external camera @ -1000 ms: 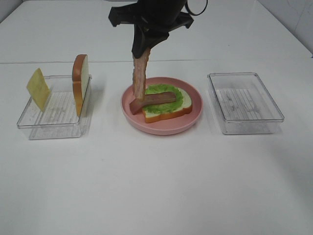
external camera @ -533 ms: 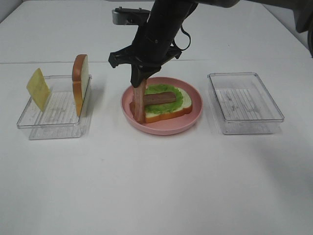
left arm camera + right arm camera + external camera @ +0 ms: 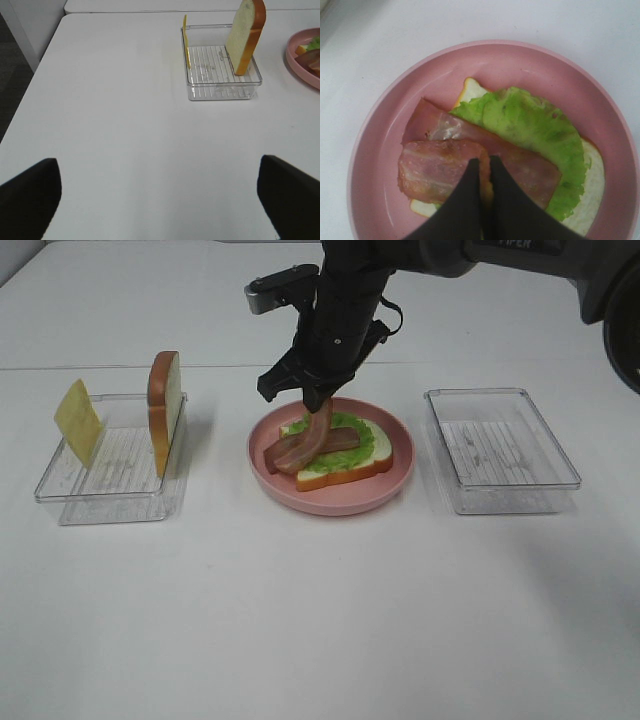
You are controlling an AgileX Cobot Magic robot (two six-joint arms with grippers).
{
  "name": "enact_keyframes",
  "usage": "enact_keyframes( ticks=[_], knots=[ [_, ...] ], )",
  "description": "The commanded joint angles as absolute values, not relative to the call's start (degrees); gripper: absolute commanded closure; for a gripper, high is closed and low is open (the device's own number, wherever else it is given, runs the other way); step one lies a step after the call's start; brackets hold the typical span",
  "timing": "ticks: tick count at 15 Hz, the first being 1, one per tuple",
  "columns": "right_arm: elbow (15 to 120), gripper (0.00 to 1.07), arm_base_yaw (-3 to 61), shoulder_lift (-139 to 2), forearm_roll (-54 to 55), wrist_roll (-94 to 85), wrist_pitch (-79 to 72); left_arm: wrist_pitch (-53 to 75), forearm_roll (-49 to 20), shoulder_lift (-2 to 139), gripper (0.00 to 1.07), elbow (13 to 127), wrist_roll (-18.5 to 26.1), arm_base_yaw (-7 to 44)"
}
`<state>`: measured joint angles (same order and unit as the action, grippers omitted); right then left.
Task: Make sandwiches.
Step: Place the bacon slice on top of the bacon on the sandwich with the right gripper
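Sandwich [image 3: 345,465], half built, sits directly under the right gripper [image 3: 318,405]: one bread slice, lettuce and bacon, no top slice yet. White table [image 3: 320,620] lies under everything. The black right arm [image 3: 345,310] reaches in from the right-arm side to the middle. The left gripper [image 3: 160,200] hangs over bare table with its jaws spread wide and nothing between them; its dark fingers [image 3: 30,195] show at both lower corners of the wrist view. There are two clear trays. The left tray [image 3: 110,502] is well off to the right gripper's left-arm side and ahead of the left gripper, and the right tray [image 3: 505,498] is well apart on the other side. Pink plate [image 3: 330,502] is just below the right gripper and holds the sandwich. An upright bread slice [image 3: 165,410] stands on edge in the left tray, against the wall nearer the right gripper. A yellow cheese slice [image 3: 77,420] leans at that tray's far wall. Bottom bread [image 3: 350,476] lies flat on the plate with green lettuce [image 3: 530,120] on top. The flat bacon strip [image 3: 530,172] lies across the lettuce. The held bacon strip [image 3: 312,440] is pinched at its upper end in the closed right jaws and curves down from them, its lower end resting over the flat strip near the plate's edge.
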<state>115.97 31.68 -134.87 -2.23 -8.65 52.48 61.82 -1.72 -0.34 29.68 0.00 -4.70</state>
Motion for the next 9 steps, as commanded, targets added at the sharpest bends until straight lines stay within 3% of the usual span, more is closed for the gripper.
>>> enact_keyframes(
  ticks=[1,3,4,6,7,8,9],
  knots=[
    [116.02,1.07,31.8,-136.19,-3.21,-9.51,51.74,61.71,-1.66,-1.09,0.07,29.62,-0.34,-4.35],
    [116.02,1.05,31.8,-136.88,-3.95,-8.71,51.17,61.71,-1.66,-1.09,0.07,29.62,-0.34,-4.35],
    [116.02,0.91,31.8,-137.28,-4.47,-8.59,50.59,61.71,-1.66,-1.09,0.07,29.62,-0.34,-4.35],
    [116.02,0.4,31.8,-138.03,-7.05,-8.59,50.08,61.71,-1.66,-1.09,0.07,29.62,-0.34,-4.35],
    [116.02,0.3,31.8,-138.03,-8.14,-8.54,49.9,61.71,-1.66,-1.09,0.07,29.62,-0.34,-4.35],
    [116.02,0.1,31.8,-138.03,-10.2,-7.33,49.9,61.71,-1.66,-1.09,0.07,29.62,-0.34,-4.35],
    [116.14,0.09,31.8,-137.85,-13.64,-3.78,50.65,61.71,-1.66,-1.09,0.07,29.62,-0.34,-4.35]
  ],
)
